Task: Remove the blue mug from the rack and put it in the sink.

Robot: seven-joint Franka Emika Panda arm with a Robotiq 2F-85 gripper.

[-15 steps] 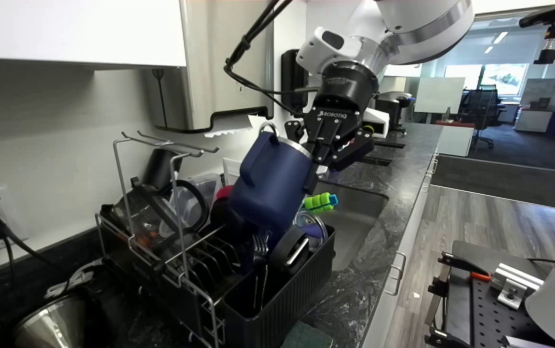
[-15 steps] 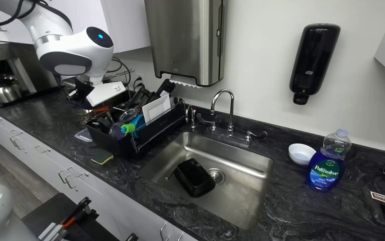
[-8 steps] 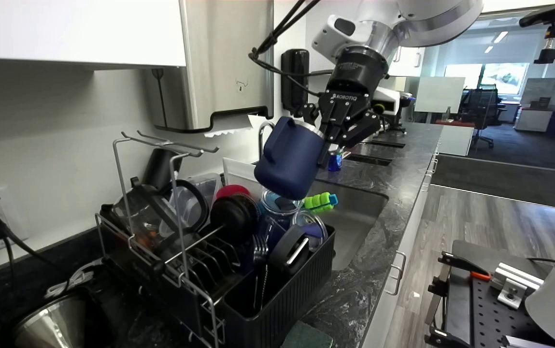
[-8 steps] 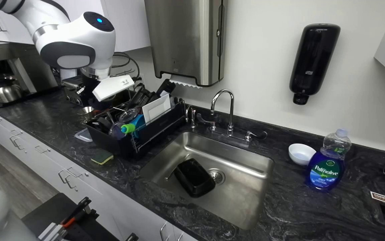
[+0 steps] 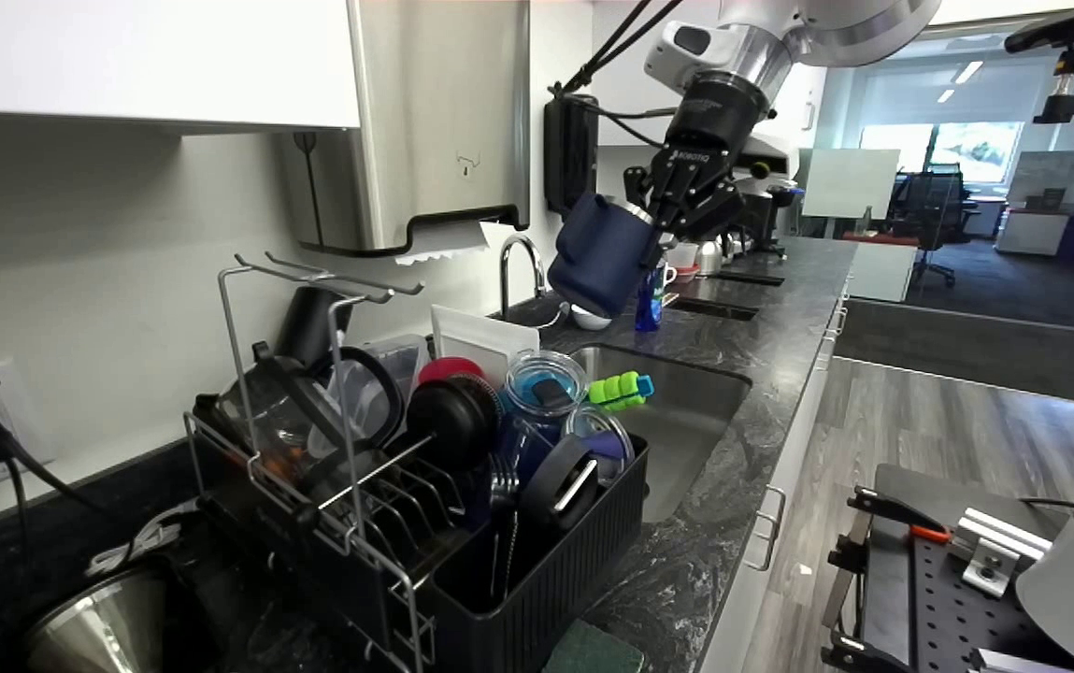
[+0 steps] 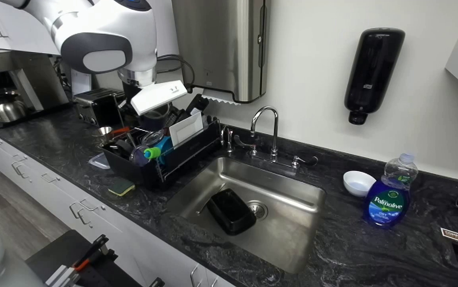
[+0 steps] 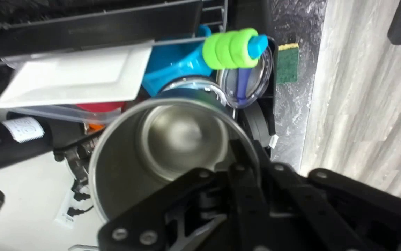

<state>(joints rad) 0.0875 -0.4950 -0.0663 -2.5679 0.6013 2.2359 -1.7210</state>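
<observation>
The dark blue mug (image 5: 604,254) hangs tilted in the air, held by my gripper (image 5: 656,229) at its rim. In the wrist view the mug's steel inside (image 7: 183,136) faces the camera. One finger of the gripper (image 7: 251,153) is inside the rim and the other outside, shut on the mug wall. The mug is above the rack (image 6: 193,149) and apart from it. In an exterior view the wrist housing hides most of the gripper and part of the mug (image 6: 154,121). The steel sink (image 6: 282,239) lies beside the rack and also shows in an exterior view (image 5: 700,402).
A black tub (image 6: 230,211) lies in the sink. The faucet (image 6: 275,131) stands behind it. A white plate (image 6: 186,129) and a blue thing with a green ribbed end stick out from the rack. A towel dispenser (image 5: 448,121) hangs above. A soap bottle (image 6: 388,199) and white bowl (image 6: 358,183) stand past the sink.
My gripper has lifted the mug up out of the rack and carried it toward the sink side. The jars and utensils behind it have come into view. The grip looks the same.
</observation>
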